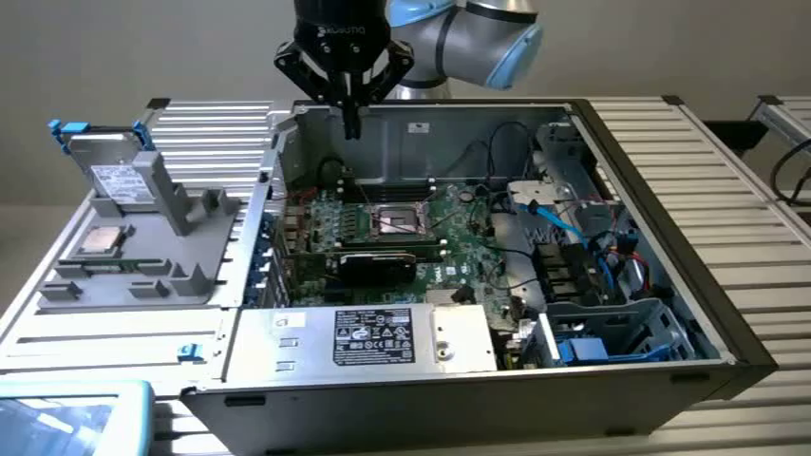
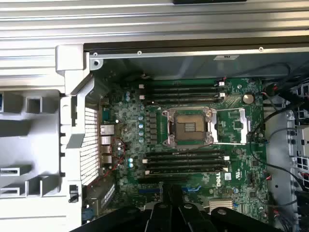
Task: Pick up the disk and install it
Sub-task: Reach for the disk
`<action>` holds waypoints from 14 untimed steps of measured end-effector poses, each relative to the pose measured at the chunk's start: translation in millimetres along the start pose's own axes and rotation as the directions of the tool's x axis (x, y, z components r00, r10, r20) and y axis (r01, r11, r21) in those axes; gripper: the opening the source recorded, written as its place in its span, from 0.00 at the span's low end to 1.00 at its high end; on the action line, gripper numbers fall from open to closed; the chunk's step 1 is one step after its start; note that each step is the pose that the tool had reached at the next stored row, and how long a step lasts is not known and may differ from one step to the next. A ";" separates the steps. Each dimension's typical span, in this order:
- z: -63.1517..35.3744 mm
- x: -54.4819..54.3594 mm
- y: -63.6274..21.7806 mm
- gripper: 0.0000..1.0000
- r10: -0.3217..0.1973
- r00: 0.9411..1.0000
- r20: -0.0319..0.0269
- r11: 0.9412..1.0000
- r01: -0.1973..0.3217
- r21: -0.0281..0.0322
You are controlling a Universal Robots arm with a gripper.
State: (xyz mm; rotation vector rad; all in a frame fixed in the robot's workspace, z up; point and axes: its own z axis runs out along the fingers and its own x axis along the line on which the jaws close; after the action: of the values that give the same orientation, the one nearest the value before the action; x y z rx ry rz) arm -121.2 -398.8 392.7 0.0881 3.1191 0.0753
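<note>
Since the flat grey-silver disk with its white label and bright blue plastic carrier [image 1: 112, 176] stands propped on edge in the grey plastic holder [image 1: 190, 214] at the exterior view's left, well apart from the arm, the pick-up looks not yet begun. Doing it well likely means meeting the disk squarely, clear of the small square silver processor chip [image 1: 99, 242] just beside it. Over the open black computer case [image 1: 443, 404], the black gripper [image 1: 351, 123] hangs with fingers pressed together, holding nothing.
</note>
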 end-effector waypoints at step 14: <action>0.0 0.0 0.0 0.11 0.000 1.000 0.000 1.000 0.000 0.000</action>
State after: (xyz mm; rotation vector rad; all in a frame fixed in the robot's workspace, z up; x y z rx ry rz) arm -121.2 -398.8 392.7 0.0877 3.1191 0.0753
